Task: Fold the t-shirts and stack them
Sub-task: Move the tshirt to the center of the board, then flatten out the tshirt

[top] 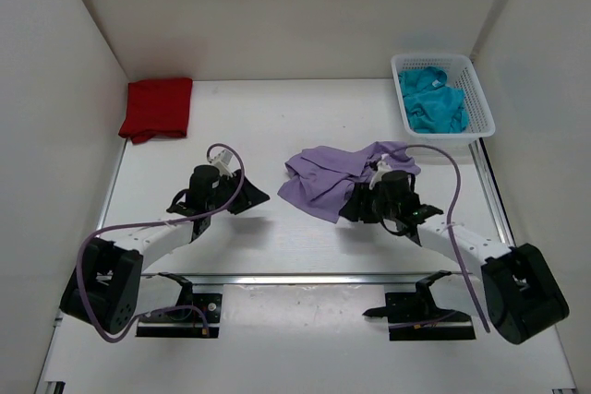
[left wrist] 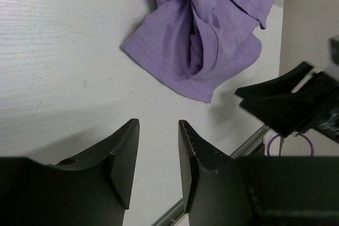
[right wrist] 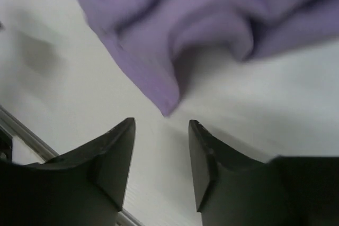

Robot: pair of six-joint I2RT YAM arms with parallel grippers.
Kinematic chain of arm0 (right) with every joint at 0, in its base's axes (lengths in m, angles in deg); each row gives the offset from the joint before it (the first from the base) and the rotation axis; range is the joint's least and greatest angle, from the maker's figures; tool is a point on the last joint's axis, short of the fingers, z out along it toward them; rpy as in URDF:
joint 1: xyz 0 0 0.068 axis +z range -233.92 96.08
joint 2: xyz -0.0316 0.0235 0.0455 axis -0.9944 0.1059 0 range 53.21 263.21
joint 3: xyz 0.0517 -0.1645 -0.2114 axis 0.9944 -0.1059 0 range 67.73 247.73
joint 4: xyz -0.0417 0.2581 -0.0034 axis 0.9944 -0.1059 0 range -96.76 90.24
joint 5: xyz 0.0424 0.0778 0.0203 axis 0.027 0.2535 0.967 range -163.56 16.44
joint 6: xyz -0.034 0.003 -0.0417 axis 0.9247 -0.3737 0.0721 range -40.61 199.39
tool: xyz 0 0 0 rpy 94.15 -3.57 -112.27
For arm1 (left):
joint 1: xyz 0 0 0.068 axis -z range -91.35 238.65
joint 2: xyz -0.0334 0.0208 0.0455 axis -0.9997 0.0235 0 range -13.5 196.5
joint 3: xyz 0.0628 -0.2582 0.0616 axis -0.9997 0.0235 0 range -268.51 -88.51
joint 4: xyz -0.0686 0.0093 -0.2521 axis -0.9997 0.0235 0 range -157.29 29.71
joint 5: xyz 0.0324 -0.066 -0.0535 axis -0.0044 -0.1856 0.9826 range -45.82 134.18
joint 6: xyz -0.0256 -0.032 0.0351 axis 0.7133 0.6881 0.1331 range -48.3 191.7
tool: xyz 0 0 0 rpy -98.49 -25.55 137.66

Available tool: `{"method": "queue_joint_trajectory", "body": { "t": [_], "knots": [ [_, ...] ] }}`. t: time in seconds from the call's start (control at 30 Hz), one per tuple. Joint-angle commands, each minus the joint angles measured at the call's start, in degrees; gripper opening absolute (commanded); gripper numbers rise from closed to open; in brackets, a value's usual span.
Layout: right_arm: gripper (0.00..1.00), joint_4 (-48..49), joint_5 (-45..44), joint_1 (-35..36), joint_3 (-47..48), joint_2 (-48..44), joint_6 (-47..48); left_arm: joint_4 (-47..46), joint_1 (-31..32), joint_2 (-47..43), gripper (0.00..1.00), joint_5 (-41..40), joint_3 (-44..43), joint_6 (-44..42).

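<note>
The pale lavender purple cloth t-shirt (top: 337,180) lies crumpled, not folded, on the white table (top: 277,122) a little right of the middle of the top view. The right gripper (right wrist: 161,123) sits at the shirt's lower right edge. In the right wrist view its two dark fingers stand apart with bare table between them, and a pointed corner of the cloth ends just above the gap without entering it, so the gripper holds nothing. The left gripper (left wrist: 159,124) is just to the left of the shirt, near the centre left of the top view. Its fingers are also parted over bare table and grip nothing, and the shirt fills the upper right of its wrist view.

The deep red folded cloth t-shirt (top: 157,108) rests flat in the upper left corner of the table. The teal blue-green cloth t-shirt (top: 434,101) is bunched inside the white plastic mesh basket (top: 486,117) at the upper right.

The right arm covers part of the lavender shirt's lower right side in the top view. Both wrist views cut the shirt off at the top edge, and the right wrist view is blurred, so its seams are hard to make out. The basket walls hide the lower parts of the teal shirt.
</note>
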Motion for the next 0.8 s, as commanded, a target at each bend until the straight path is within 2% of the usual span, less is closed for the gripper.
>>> {"method": "queue_joint_trajectory", "body": {
  "t": [0.0,0.07,0.23,0.33,0.4,0.5,0.63,0.77],
  "knots": [
    [0.47,10.23,2.25,0.95,-3.70,2.32,-1.39,-2.59,0.80,-0.21,0.46,-0.99,0.28,-0.05],
    [0.51,13.41,2.34,1.04,-5.55,3.82,-2.18,-2.24,0.89,-0.47,0.45,-0.30,0.71,0.21],
    [0.50,20.88,5.15,1.30,-5.56,12.77,-2.79,-2.68,0.19,-1.79,0.46,-0.73,2.12,0.30],
    [0.37,24.66,5.86,2.44,-3.46,16.47,-3.59,-2.42,-0.34,-2.23,0.46,-0.47,2.47,0.21],
    [0.14,24.41,6.91,3.23,-2.06,17.10,-4.38,-2.24,-0.78,-2.84,0.45,-0.64,2.56,0.04],
    [0.00,18.18,3.32,3.58,3.30,12.98,-2.02,-1.80,-1.04,-3.28,0.46,-0.73,2.29,-0.23],
    [0.00,4.58,1.28,1.92,15.41,2.72,1.50,-1.19,-0.70,-3.20,0.46,-1.34,2.04,-0.32],
    [0.00,-5.52,2.95,-3.70,28.07,-3.90,3.87,-2.24,1.15,-1.10,0.47,-1.52,1.16,0.12]
  ]
}}
